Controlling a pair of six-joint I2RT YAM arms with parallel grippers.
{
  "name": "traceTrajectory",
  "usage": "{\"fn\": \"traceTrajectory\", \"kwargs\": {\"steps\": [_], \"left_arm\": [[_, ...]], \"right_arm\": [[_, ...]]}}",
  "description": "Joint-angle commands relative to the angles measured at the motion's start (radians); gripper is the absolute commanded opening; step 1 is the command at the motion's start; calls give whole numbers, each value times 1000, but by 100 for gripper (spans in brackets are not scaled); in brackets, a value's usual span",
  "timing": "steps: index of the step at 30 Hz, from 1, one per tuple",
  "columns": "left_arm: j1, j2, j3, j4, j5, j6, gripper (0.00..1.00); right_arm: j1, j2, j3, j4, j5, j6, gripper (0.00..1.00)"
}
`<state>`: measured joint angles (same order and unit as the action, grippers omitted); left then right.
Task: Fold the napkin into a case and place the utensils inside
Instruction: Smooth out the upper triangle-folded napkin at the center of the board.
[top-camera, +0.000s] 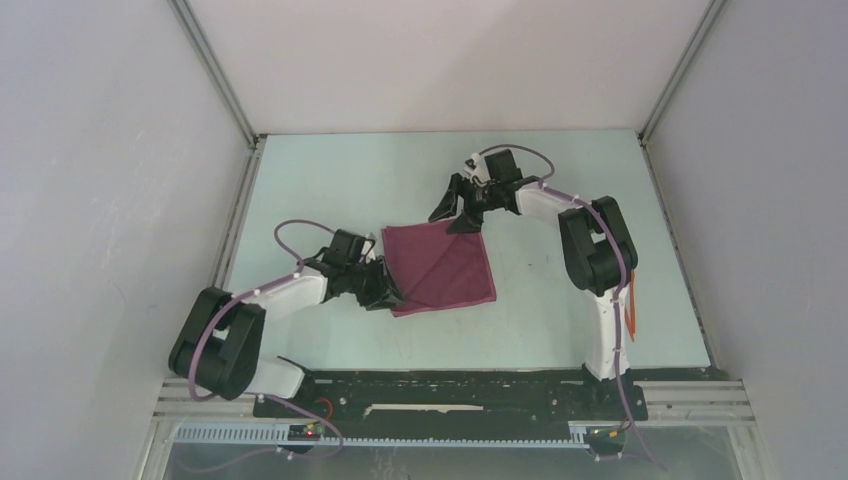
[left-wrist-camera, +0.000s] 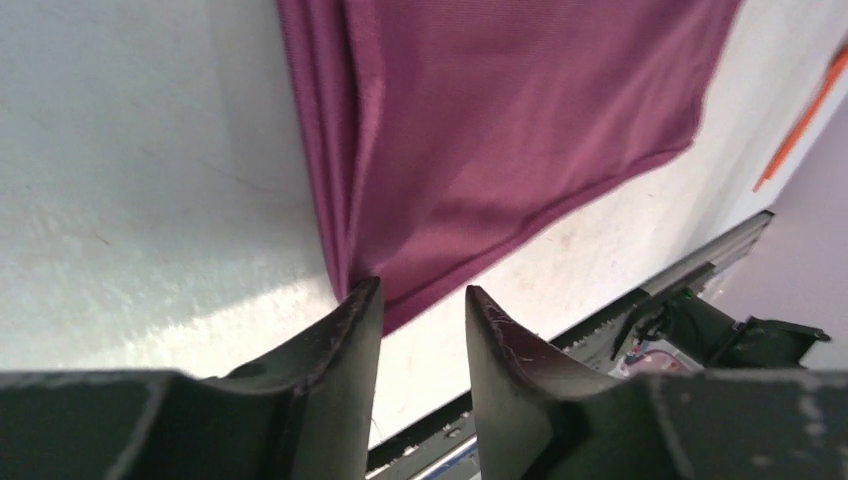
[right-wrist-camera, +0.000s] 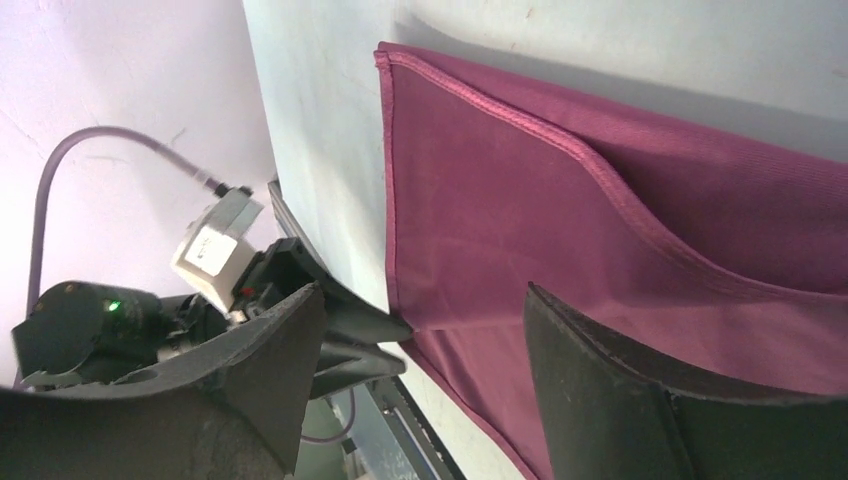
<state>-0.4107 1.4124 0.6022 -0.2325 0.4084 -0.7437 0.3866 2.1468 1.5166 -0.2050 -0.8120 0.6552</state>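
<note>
Top view: the napkin (top-camera: 440, 268) is seen lying flat in the middle of the table (top-camera: 330, 180), folded over on itself. The left gripper (top-camera: 388, 297) is placed low at the napkin's lower left corner. The right gripper (top-camera: 455, 218) is held at the napkin's upper right corner. An orange utensil (top-camera: 632, 303) is seen at the right of the frame. It is partly hidden by the right arm (top-camera: 595, 250) and lies well apart from the napkin.

In the left wrist view, the left fingers (left-wrist-camera: 350, 335) are set a little apart, and bare table is seen in the gap. The napkin's corner is found right at the mouth of that gap, and nothing is seen pinched. In the right wrist view, the right fingers (right-wrist-camera: 590, 370) are spread wide over the napkin and nothing is held. A top layer with a stitched edge is seen lying over a lower layer.
</note>
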Motion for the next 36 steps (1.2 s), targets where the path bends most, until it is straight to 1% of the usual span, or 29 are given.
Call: {"fn": "traceTrajectory", "kwargs": {"steps": [1,3,4,6,8,10,11,15,22,30,33,36], "left_arm": [[-7,-133,62,-51,35,-2,48],[-7,-184,81,-105,6,6,57],[-5,-205,89,-133,-14,11,58],[-2,-240,84,-170,-61,16,55],[2,-252,67,-187,-105,17,49],[4,-230,54,-186,-114,18,42],[5,-216,48,-177,-113,19,41],[5,-176,20,-98,-93,8,40],[6,-92,-1,-18,-68,-5,32],[5,-56,-44,22,-64,-1,29],[5,-87,-23,0,-49,0,31],[6,-134,30,-56,-41,8,36]], "right_arm": [[-36,1,44,-14,21,-28,80],[-49,-8,44,-22,32,-31,80],[-52,-12,42,-32,50,-37,80],[-57,-21,42,-51,78,-47,80],[-65,-19,42,-49,79,-44,80],[-72,-12,45,-32,71,-30,79],[-75,-9,49,-26,66,-24,78],[-78,9,70,-2,49,2,77],[-80,56,90,41,22,40,74],[-90,93,67,69,87,44,73],[-91,120,105,30,102,4,73],[-89,132,168,-18,93,-29,74]]}}
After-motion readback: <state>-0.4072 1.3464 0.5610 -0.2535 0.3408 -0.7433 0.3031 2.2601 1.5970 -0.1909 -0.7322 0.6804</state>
